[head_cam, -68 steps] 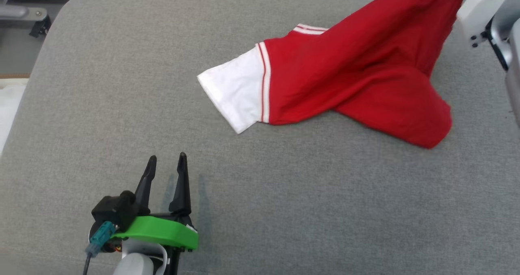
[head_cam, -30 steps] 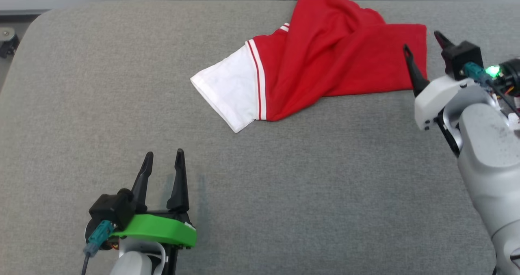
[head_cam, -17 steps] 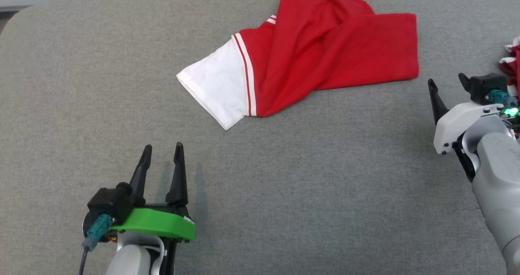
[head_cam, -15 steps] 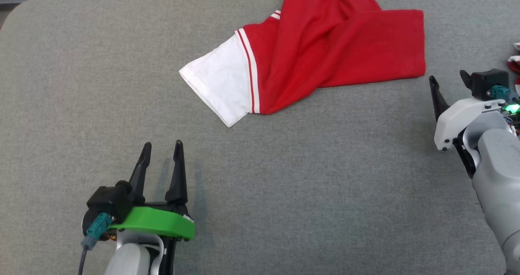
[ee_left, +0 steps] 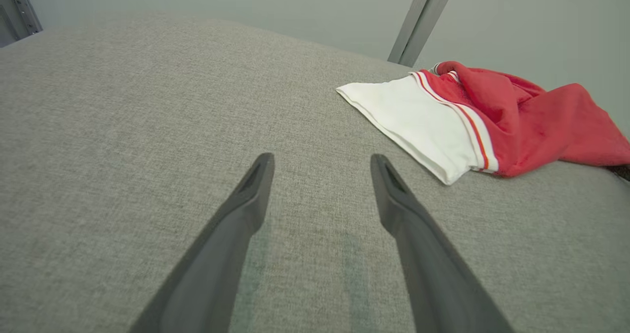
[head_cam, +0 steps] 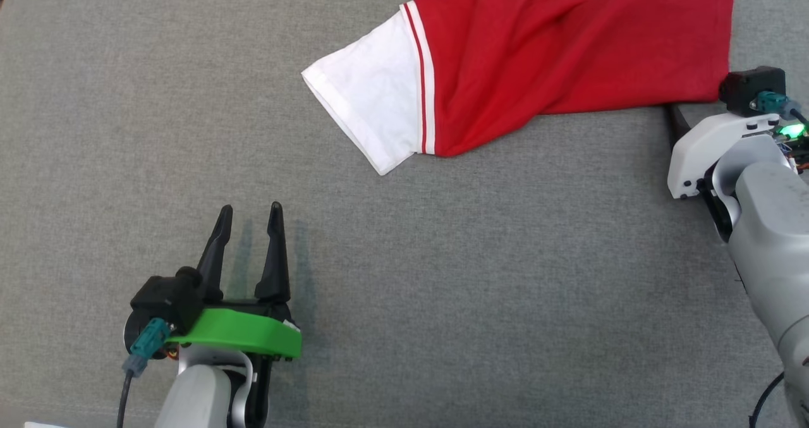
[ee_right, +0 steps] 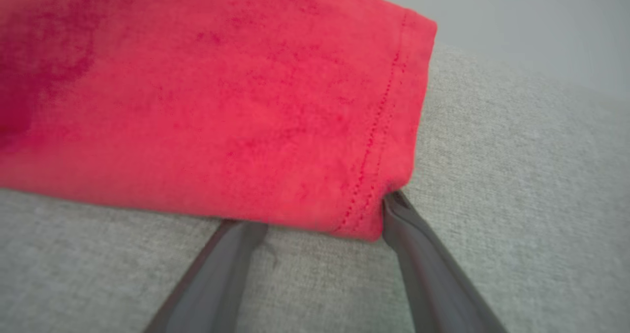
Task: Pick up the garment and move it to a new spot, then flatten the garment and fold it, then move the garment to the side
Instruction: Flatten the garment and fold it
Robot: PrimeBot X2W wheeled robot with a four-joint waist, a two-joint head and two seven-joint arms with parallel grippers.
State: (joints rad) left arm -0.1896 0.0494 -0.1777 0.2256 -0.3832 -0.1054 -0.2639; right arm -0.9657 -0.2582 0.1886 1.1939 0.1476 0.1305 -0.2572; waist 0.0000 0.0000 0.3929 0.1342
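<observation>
The garment (head_cam: 569, 55) is a red shirt with a white sleeve (head_cam: 366, 105), lying rumpled on the grey padded surface at the top right of the head view. My right gripper (head_cam: 698, 102) is open at its lower right corner. In the right wrist view the gripper (ee_right: 315, 212) has one finger slid under the red hem (ee_right: 221, 102) and the other touching the corner. My left gripper (head_cam: 249, 208) stands open and empty at the lower left, well short of the sleeve. In the left wrist view its fingers (ee_left: 320, 158) point past the sleeve (ee_left: 418, 121).
The grey fabric surface (head_cam: 474, 289) spreads wide in front of and left of the garment. A metal post (ee_left: 423, 18) rises behind the far edge near the shirt. A white scrap (head_cam: 38, 423) shows at the bottom left corner.
The head camera has shifted, so the whole picture moved. My right gripper, which had dropped the shirt and drawn back, has come in to the shirt's lower right corner. The left gripper has stayed put.
</observation>
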